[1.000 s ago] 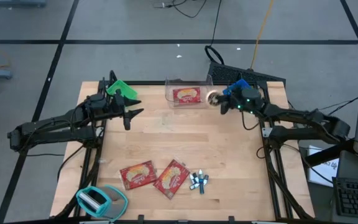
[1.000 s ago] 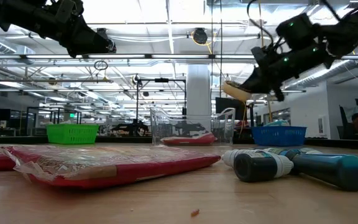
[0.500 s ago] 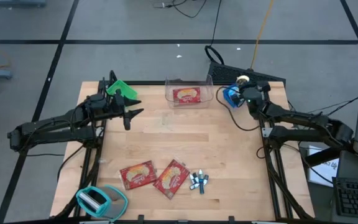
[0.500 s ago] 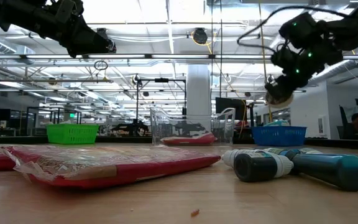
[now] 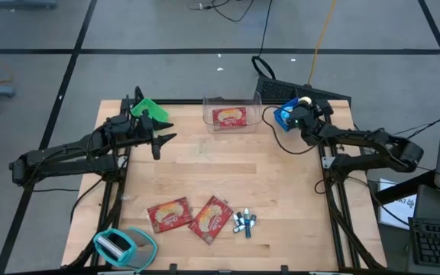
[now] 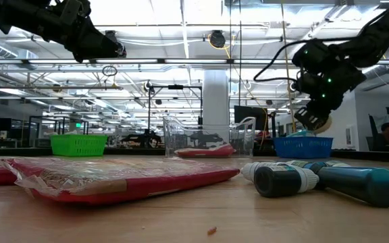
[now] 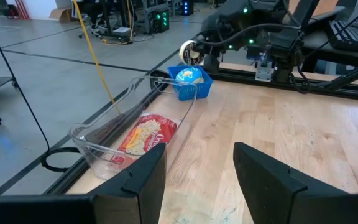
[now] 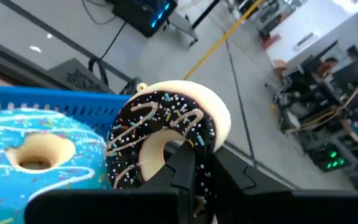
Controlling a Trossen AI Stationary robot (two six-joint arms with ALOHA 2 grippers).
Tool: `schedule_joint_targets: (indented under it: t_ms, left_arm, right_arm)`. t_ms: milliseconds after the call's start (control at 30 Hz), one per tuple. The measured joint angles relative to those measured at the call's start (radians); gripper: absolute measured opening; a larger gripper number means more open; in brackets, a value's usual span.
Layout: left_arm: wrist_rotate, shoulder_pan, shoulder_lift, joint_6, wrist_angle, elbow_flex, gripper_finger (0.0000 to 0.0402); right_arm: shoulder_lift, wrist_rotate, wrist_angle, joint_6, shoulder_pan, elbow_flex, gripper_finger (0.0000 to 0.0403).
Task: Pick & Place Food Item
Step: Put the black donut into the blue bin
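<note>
Chocolate icing with white sprinkles covers the ring doughnut [image 8: 169, 134], which is pinched by the right gripper [image 8: 188, 168] above the blue plastic basket [image 5: 285, 116] at the bench's far right corner. One blue-iced doughnut [image 8: 33, 146], partly cut off, is seen inside. The left gripper [image 7: 197, 177] is held open, empty.

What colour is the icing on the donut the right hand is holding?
Dark chocolate icing with white drizzle and sprinkles on the donut; clearest in the right wrist view.
</note>
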Motion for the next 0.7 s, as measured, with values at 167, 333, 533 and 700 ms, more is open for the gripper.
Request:
schedule_joint_targets:
  t_ms: [167,333,533,700]
  left_arm:
    - [0.000,0.000,0.000,0.000,0.000,0.000,0.0186]
    - [0.000,0.000,0.000,0.000,0.000,0.000,0.0186]
    - [0.000,0.000,0.000,0.000,0.000,0.000,0.0186]
    - [0.000,0.000,0.000,0.000,0.000,0.000,0.0186]
  right_arm:
    - [0.057,-0.060,0.039,0.023,-0.039,0.000,0.0020]
    - [0.093,-0.080,0.050,0.017,-0.068,0.000,0.0020]
    - [0.089,-0.059,0.077,0.016,-0.074,0.000,0.0020]
    - [0.083,-0.060,0.186,-0.077,-0.075,0.000,0.0020]
